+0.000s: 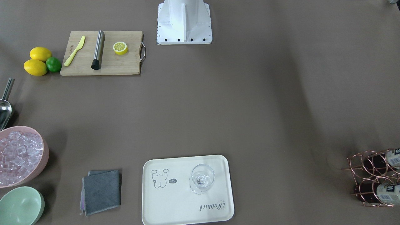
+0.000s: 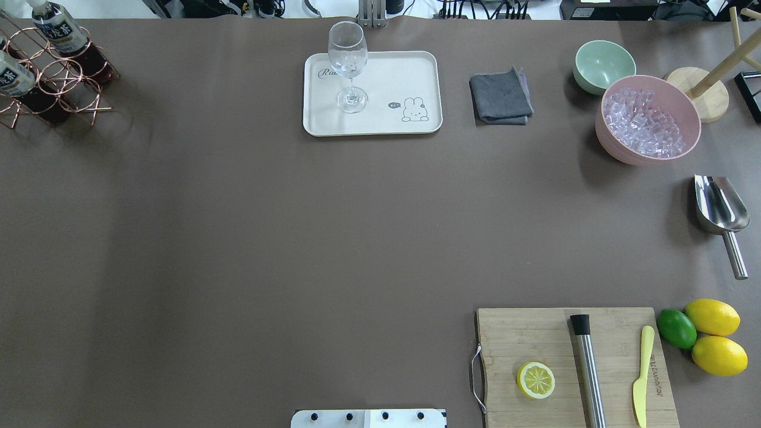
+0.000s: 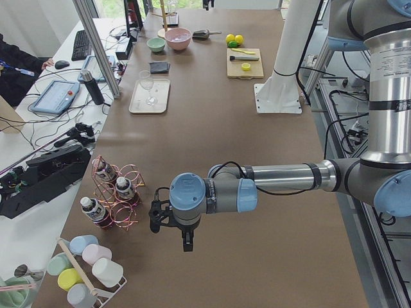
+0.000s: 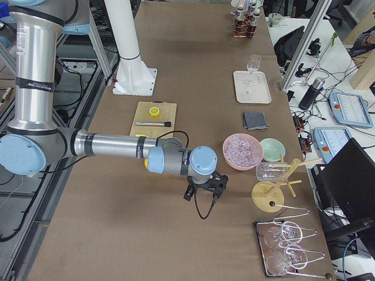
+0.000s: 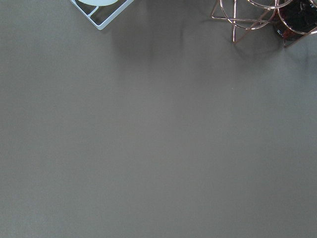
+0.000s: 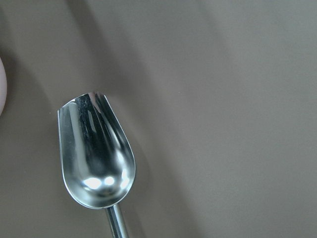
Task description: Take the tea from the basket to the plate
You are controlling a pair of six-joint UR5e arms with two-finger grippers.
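The bench [image 2: 238,238] carries the basket [image 2: 65,74], the plate [image 2: 386,77], a grey cloth [image 2: 500,98], a green bowl [image 2: 600,62], a pink bowl [image 2: 612,142], a scoop [image 2: 719,205] and a cutting board [image 2: 523,339]

Brown table [image 2: 238,238]; cluttered side desks [image 3: 19,144]

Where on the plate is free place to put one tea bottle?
The plate is bare on its cartoon-drawing half, between the wine glass and the edge facing the grey cloth. It is crowded only around the glass's foot.

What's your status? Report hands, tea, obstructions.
Left hand beside basket, right hand near scoop; both empty. Tea in basket, all three bottles. Wine glass on plate, bare room beside it.
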